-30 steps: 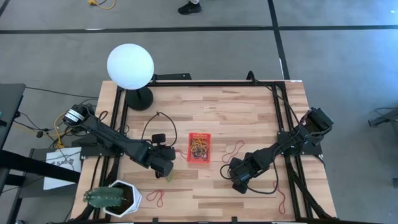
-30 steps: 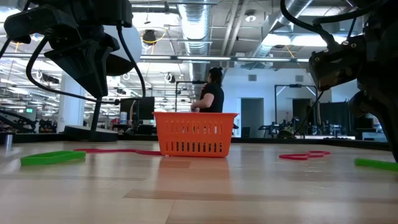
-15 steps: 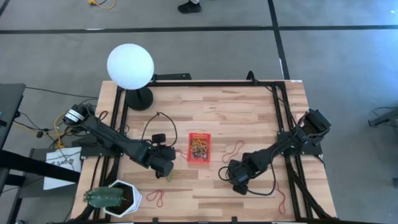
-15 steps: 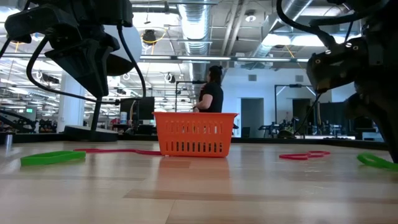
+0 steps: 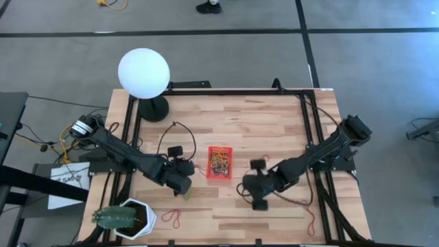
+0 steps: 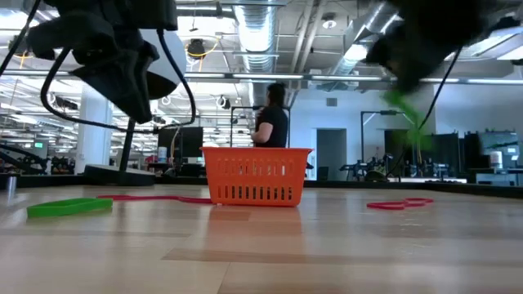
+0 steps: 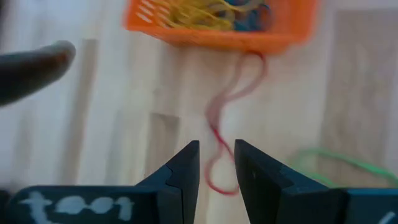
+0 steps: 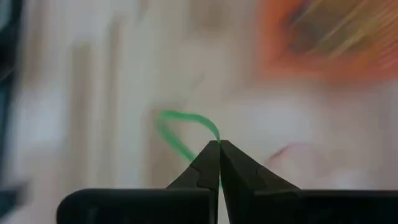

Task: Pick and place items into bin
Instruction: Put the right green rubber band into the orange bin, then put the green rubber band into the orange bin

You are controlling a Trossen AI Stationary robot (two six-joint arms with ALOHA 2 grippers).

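Holding: right gripper pinches a green band, fingers pressed together on it, lifted off the table just right of the bin.
Bin: red basket mid-table on the wood, between both arms.
Contents: tangled yellow, red and dark bands piled inside.
Left gripper: fingers slightly apart, empty, over a red band lying just left of the bin.
Loose: green band on the table; red band too.
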